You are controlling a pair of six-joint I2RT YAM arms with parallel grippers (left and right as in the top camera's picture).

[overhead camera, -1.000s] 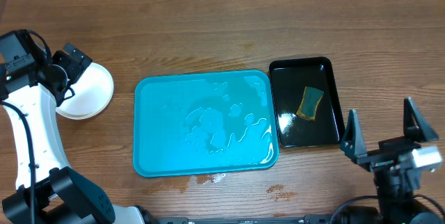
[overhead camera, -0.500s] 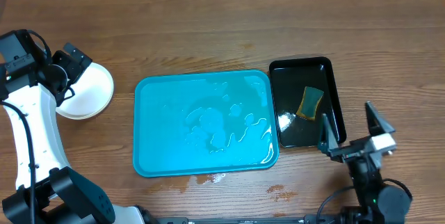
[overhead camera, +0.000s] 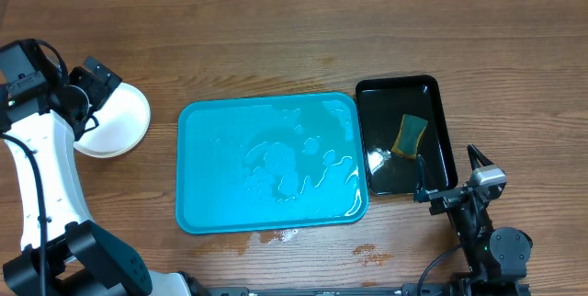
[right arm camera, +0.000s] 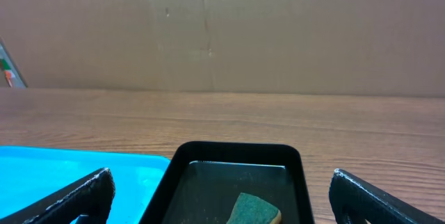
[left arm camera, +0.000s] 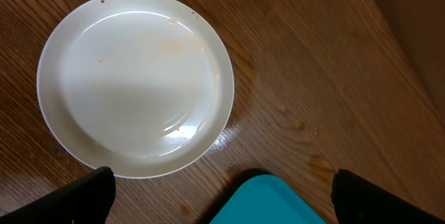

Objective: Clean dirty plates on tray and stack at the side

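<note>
Likely the closing step: plates off the tray and set at the side.

On a wooden table (overhead camera: 276, 39), a large turquoise rectangular plastic tray (overhead camera: 271, 163), wet and bare of plates. Just left of it, off the tray, round white shallow plates (overhead camera: 124, 121), count impossible to tell, directly under the left gripper (left arm camera: 222, 186), spread wide and holding nothing. Likewise wide open and empty, the right gripper (right arm camera: 221, 186), near a small glossy black tray (overhead camera: 436, 103) with a yellow-green sponge (overhead camera: 410, 135). Faint brown smear on the top plate (left arm camera: 135, 81). Next, probably: check that smear, then pull both arms clear.

Overhead looks straight down on the table (overhead camera: 276, 20). Left wrist, close above, shares the plates (left arm camera: 135, 81); right wrist, low, shares the black tray (right arm camera: 236, 147).
</note>
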